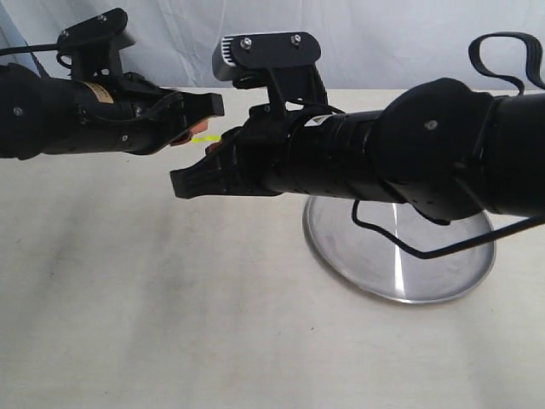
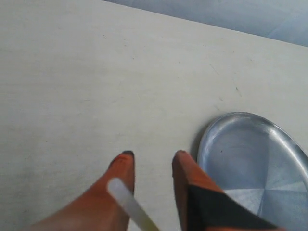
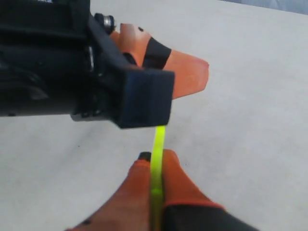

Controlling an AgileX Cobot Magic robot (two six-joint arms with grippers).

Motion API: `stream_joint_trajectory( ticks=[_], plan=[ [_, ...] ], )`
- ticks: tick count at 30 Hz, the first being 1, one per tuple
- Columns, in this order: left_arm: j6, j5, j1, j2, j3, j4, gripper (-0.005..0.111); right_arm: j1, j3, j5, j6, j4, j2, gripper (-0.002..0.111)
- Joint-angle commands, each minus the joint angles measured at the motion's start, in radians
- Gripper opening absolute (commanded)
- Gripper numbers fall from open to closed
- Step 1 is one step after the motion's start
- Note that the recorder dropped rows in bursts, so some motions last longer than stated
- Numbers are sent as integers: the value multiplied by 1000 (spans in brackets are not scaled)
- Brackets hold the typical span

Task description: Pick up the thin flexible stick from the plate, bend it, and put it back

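Observation:
The thin yellow stick (image 1: 205,138) hangs in the air between both grippers, left of the plate (image 1: 426,268). My right gripper (image 3: 155,156) is shut on the stick (image 3: 159,139), which runs straight out from between its orange fingers toward the left gripper's black body. The left gripper (image 2: 153,156) is open, with a clear gap between its fingertips. The stick's pale, blurred end (image 2: 126,197) lies against one orange finger (image 2: 120,168) without being clamped. In the exterior view the left gripper (image 1: 204,123) and right gripper (image 1: 194,166) nearly meet above the table. The silver plate (image 2: 250,144) holds nothing.
The right arm's thick black forearm (image 1: 409,153) and a looping cable (image 1: 426,247) cross over the plate's far side. The pale tabletop (image 1: 170,298) stretches to the front and left. A light backdrop stands behind the table.

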Motion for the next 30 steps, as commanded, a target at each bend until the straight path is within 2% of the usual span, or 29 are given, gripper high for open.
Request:
stream_joint_trajectory(
  ticks=[1, 6, 11, 19, 24, 30],
  plan=[
    [7, 7, 5, 6, 6, -2, 44, -3, -11, -22, -9, 2, -18, -1],
    [7, -2, 33, 3, 6, -11, 50, -3, -11, 14, -9, 17, -18, -1],
    [7, 52, 114, -33, 6, -13, 55, -3, -11, 14, -9, 17, -18, -1],
    [11, 94, 175, -125, 6, -13, 55, -28, -7, -6, -9, 17, -11, -1],
    [11, 99, 194, -163, 6, 2, 55, -90, 31, -6, -9, 17, -11, -1],
    [11, 170, 273, -189, 6, 17, 55, -253, 93, 27, -14, 3, -11, -1]
  ],
)
